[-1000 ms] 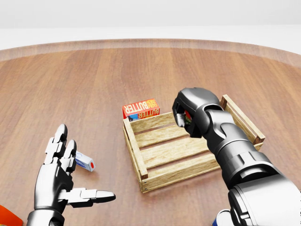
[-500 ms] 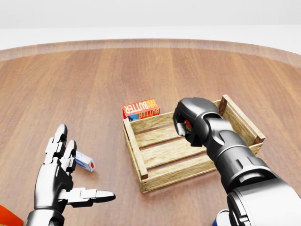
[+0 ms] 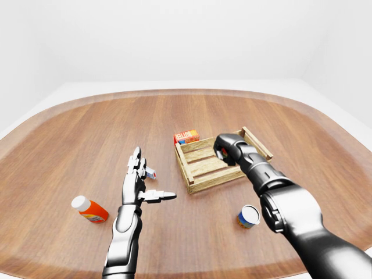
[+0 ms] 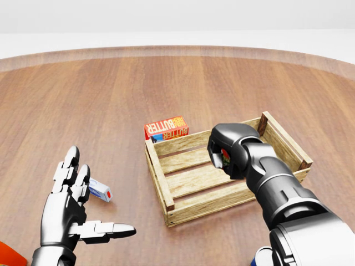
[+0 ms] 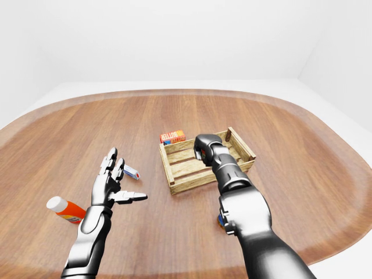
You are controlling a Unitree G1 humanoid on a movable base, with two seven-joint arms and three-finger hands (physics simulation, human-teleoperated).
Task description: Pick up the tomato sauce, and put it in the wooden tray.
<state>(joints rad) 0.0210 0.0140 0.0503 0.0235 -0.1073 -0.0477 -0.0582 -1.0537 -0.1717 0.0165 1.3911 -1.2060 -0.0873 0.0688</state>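
Observation:
My right hand (image 4: 221, 153) is shut on the tomato sauce (image 4: 224, 155), a small red pack of which only a red and green bit shows between the fingers. The hand holds it low over the middle of the wooden tray (image 4: 158, 169), a slatted crate at the centre right of the head view. Whether the pack touches the slats is hidden by the hand. My left hand (image 4: 91, 202) is open and empty, fingers spread, above the table at the lower left.
A red butter box (image 4: 166, 128) lies against the tray's upper left corner. A small white and blue tube (image 4: 100, 190) lies by my left hand. An orange bottle (image 3: 90, 210) lies and a blue cup (image 3: 248, 216) stands near the table's lower edge.
My right hand has moved down and slightly right with the tomato sauce, lower into the tray. The left hand has not moved.

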